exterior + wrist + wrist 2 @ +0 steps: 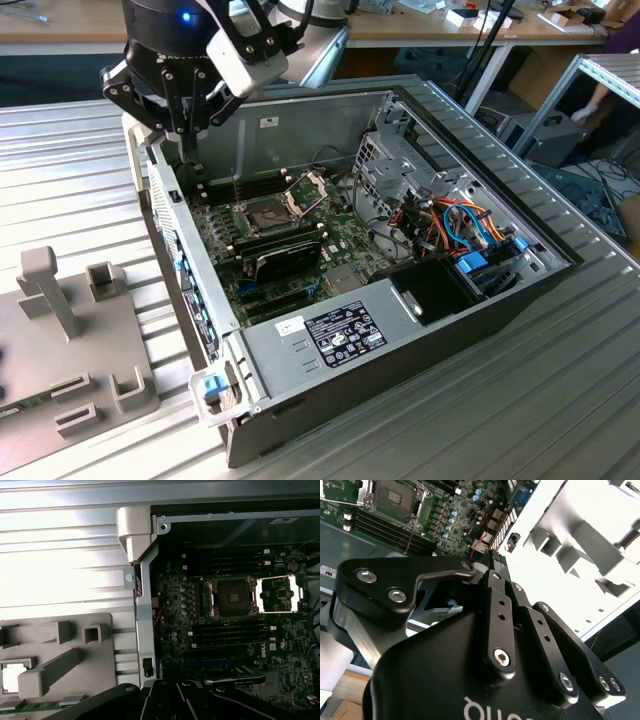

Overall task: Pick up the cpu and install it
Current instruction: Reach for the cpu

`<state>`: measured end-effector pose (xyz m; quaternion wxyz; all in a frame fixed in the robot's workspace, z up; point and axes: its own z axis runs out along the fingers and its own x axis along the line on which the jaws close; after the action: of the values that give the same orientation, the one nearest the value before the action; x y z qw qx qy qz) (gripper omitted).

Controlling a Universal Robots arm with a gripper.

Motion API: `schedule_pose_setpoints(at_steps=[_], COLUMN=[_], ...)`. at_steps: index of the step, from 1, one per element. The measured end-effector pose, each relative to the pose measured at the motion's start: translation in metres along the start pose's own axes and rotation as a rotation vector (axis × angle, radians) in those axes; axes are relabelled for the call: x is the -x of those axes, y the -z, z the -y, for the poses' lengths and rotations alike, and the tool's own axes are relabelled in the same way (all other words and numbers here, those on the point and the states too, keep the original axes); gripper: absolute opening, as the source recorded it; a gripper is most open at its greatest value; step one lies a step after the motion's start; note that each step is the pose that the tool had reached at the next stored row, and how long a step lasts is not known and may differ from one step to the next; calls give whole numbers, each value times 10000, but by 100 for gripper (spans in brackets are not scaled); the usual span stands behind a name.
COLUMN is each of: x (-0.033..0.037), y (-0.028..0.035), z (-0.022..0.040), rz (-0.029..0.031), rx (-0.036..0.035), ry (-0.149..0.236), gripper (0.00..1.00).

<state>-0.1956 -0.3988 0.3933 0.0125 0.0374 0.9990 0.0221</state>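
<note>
Black robot gripper (186,128) hangs at the upper left of the exterior view, over the near-left rim of the open dark metal computer case (400,380) - it is closed and holds nothing. The case lies on its side on the ribbed silvery metal desk (80,180), with the green motherboard (340,245) exposed. The dark square socket (262,213) on the board looks bare, and its shiny hinged metal frame (305,188) is flipped open just beside it. The small flat silvery square cpu (12,676) shows in the first wrist view, sitting in a pocket of the grey plastic fixture block (70,340) - on the desk outside the case, at the lower left of the exterior view, well apart from the socket.
</note>
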Motion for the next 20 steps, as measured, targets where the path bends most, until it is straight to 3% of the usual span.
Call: schedule_pose_setpoints(at_steps=[12,20], x=[-16,-107], y=[1,3], z=[2,8], rz=[0,0], rx=[0,0], ry=[-1,1], gripper=[11,11])
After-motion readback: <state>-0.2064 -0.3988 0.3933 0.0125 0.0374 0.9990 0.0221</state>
